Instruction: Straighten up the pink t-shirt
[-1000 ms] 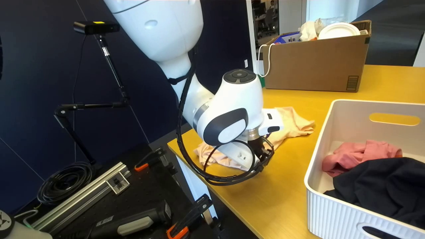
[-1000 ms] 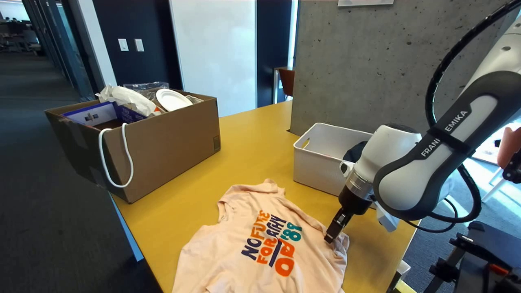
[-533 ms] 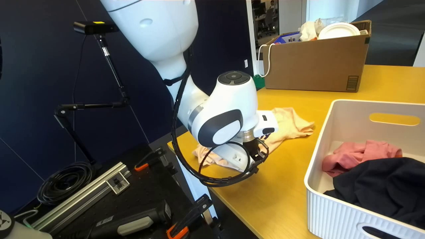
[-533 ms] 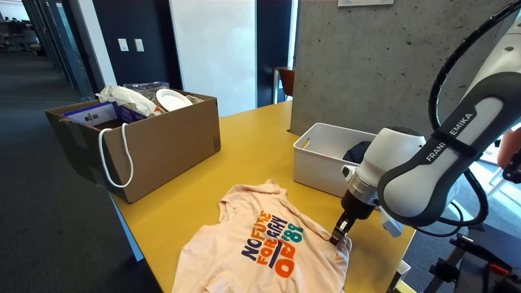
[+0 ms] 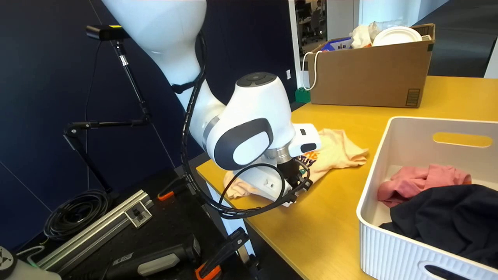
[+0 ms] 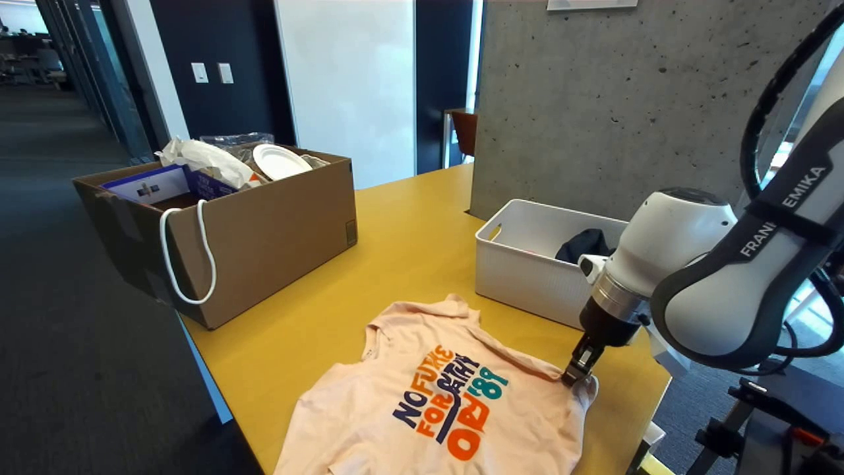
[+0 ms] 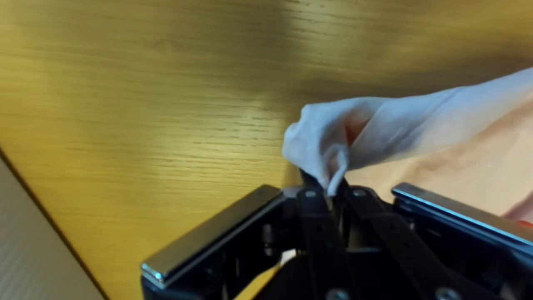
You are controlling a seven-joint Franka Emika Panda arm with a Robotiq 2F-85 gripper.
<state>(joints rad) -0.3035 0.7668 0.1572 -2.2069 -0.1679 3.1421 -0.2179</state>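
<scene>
Fabric of the pink t-shirt (image 6: 504,422) is pinched in your gripper (image 7: 327,187), the two fingers (image 7: 313,208) drawn together with a pale, crumpled tuft standing out past their tips. You have hold of the shirt near a corner at the end away from its collar (image 6: 371,344), and a raised fold runs from your fingertips along one side. The rest of the shirt spreads beside the fingers on the yellow table (image 6: 409,244), its orange, green and dark print (image 6: 442,396) near them and facing up. Whether your fingertips touch the table, you cannot tell from these views. Near the fingers, with a strip of table between, you see the white bin (image 6: 521,282) in both exterior views; in an exterior view, a rose-pink cloth (image 5: 424,181) and a black garment (image 5: 439,221) lie inside it, the garment overlapping the cloth. Across the shirt from your fingers, well apart from them, stands a cardboard box (image 6: 283,231) holding a white plate (image 6: 280,161). Above the fingers, the white robot arm (image 5: 260,103) slants down to them and, in an exterior view, partly hides the gripper.
</scene>
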